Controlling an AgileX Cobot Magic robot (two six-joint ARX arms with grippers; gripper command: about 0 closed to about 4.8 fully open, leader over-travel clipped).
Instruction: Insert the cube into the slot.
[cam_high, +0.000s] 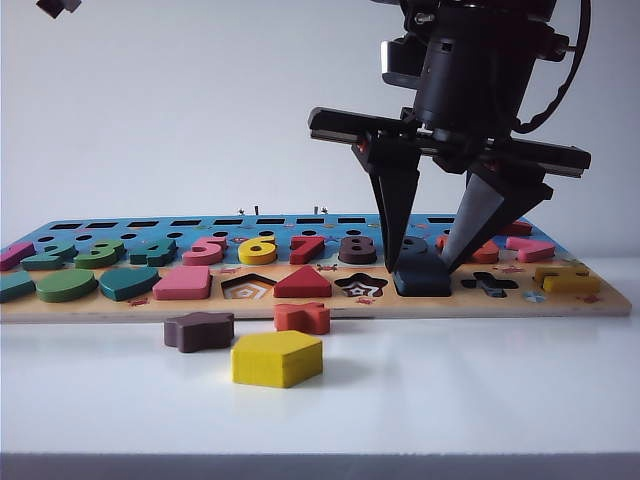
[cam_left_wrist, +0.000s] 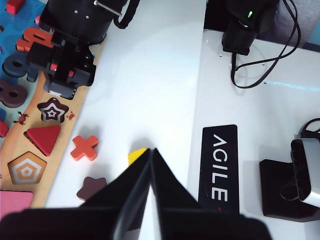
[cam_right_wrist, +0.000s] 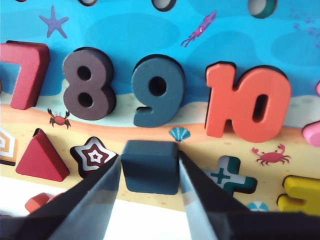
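Observation:
The navy cube (cam_high: 422, 278) (cam_right_wrist: 150, 167) lies flat and level on the puzzle board (cam_high: 560, 305), between the star cut-out (cam_right_wrist: 93, 156) and the cross cut-out (cam_right_wrist: 229, 174). It covers the slot, so none of the slot's pattern shows. My right gripper (cam_high: 421, 266) (cam_right_wrist: 150, 156) points down over it, one finger on each side, with a hairline gap at the cube's sides. My left gripper (cam_left_wrist: 151, 151) hangs shut and empty high above the white table in front of the board, partly hiding the yellow block (cam_left_wrist: 137, 156).
Loose on the table before the board lie a yellow pentagon (cam_high: 277, 358), a brown star (cam_high: 199, 330) and an orange cross (cam_high: 302, 317). The pentagon cut-out (cam_high: 248, 288) stands open beside a red triangle (cam_high: 302, 283). Number pieces fill the row behind.

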